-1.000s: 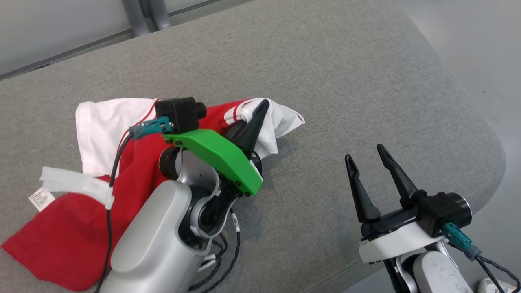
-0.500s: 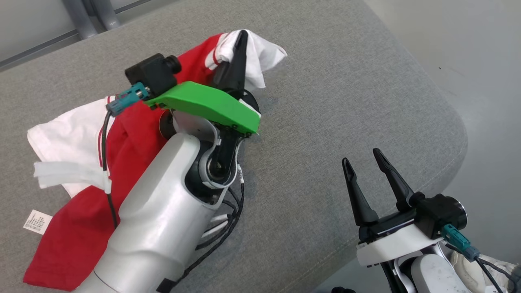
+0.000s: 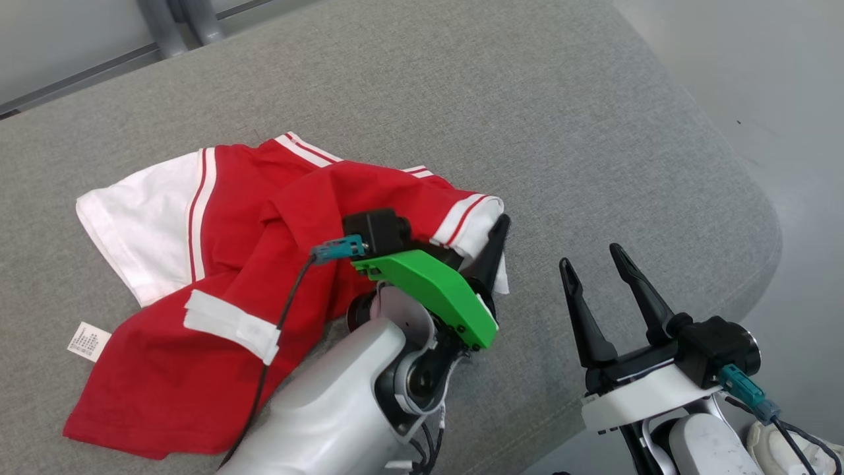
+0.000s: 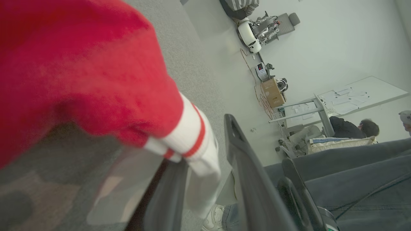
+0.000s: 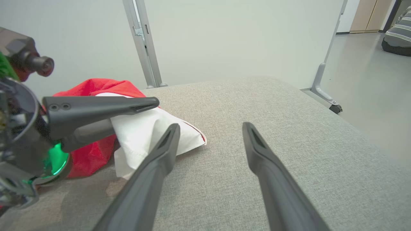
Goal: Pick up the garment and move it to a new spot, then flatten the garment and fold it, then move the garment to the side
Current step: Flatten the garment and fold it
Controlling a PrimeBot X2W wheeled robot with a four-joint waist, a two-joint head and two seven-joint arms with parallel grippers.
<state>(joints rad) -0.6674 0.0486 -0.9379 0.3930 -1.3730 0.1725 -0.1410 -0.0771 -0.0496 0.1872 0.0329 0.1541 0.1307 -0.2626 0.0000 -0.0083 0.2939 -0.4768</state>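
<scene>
Left gripper: jaws now slightly parted. They were pressed together on the white sleeve cuff a second ago and half a second ago. In the left wrist view the cuff hangs between the fingers, lying against one with a sliver of gap to the other. Judged a release under way, not a grip.

Garment: red tee with white, red-striped sleeves, lying on the grey cushion left of centre.
- Half a second ago the pinched sleeve was held up towards the far side. Now it is drawn out to the right and hangs above the cushion.
- The body looks more opened out than before, with both sleeves showing. The head camera has also shifted, so part of that may be viewpoint.
- Still creased: a fold runs across the chest and the hem is rumpled. Care label lies on the cushion at the near left.

Reading for the task: the sleeve pull-out belongs to flattening. Flattening is not finished and folding has not begun.

Right gripper: fingers spread wide, empty, above the cushion just right of the cuff and not touching cloth. Beyond the cushion's rounded right edge is pale floor.
</scene>
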